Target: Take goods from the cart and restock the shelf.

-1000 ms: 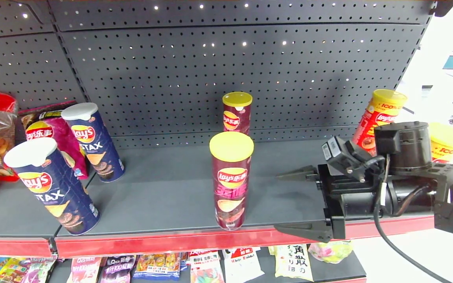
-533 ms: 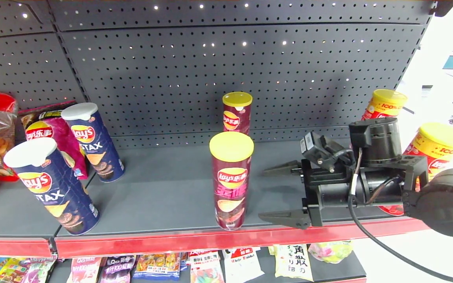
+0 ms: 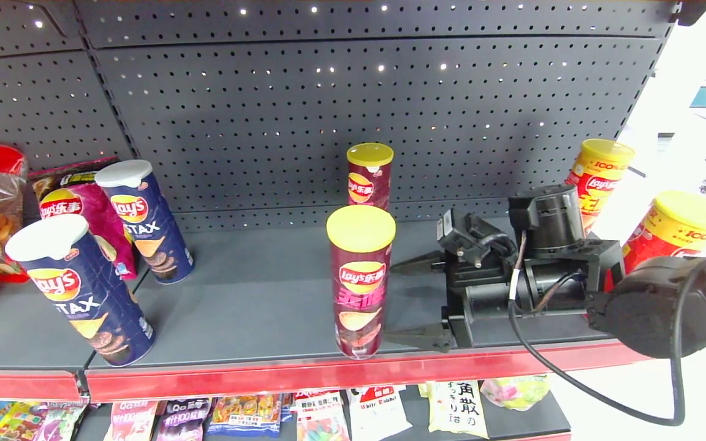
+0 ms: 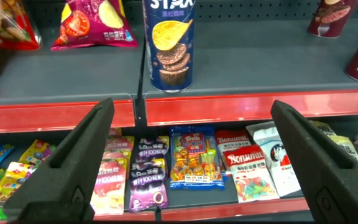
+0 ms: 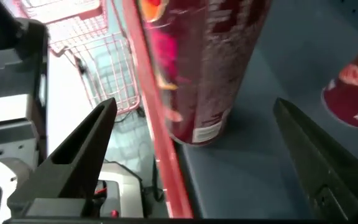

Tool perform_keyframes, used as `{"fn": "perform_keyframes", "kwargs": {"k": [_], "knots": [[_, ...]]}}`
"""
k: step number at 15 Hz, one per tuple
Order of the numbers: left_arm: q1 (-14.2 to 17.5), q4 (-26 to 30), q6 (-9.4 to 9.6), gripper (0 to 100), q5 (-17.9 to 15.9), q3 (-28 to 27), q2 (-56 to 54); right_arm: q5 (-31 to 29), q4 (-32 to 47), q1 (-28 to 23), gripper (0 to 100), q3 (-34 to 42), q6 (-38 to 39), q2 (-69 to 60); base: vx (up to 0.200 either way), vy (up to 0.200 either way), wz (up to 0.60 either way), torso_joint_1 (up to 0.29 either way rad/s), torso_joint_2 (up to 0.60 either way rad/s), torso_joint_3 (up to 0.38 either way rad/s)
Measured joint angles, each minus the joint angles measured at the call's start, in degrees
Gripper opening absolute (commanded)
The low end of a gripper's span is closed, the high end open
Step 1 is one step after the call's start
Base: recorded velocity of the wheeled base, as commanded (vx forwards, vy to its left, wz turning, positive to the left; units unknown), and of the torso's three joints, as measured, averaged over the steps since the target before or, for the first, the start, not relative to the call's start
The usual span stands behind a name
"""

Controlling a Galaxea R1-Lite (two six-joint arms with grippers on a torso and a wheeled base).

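Plainly upright: maroon can (image 3: 360,288) (axis vertical)

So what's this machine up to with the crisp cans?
A robot is restocking a shop shelf. Its right gripper is open and pointed at the maroon chip can with a yellow lid, which stands upright at the shelf's front edge; it has no hold on it. The left gripper is open and empty, facing the snack packets on the shelf below.

Shop aisle, pegboard-backed shelf (image 3: 267,300), chip cans (image 3: 360,278), snack packets (image 4: 194,158), shopping cart (image 5: 107,59)
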Motion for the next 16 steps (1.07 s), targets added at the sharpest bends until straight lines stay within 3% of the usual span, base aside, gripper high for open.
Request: {"fn": "perform_keyframes", "kwargs": {"k": [7, 16], "knots": [[0.05, 0.00, 0.01, 100, 0.00, 0.00, -0.02, -0.44, -0.10, 3.10, 100, -2.17, 0.00, 3.25, 0.000, 0.000, 0.00, 0.000, 0.00, 0.000], [0.05, 0.00, 0.01, 100, 0.00, 0.00, -0.02, -1.28, -0.11, 3.12, 100, -4.32, 0.27, 6.01, 0.000, 0.000, 0.00, 0.000, 0.00, 0.000]]}}
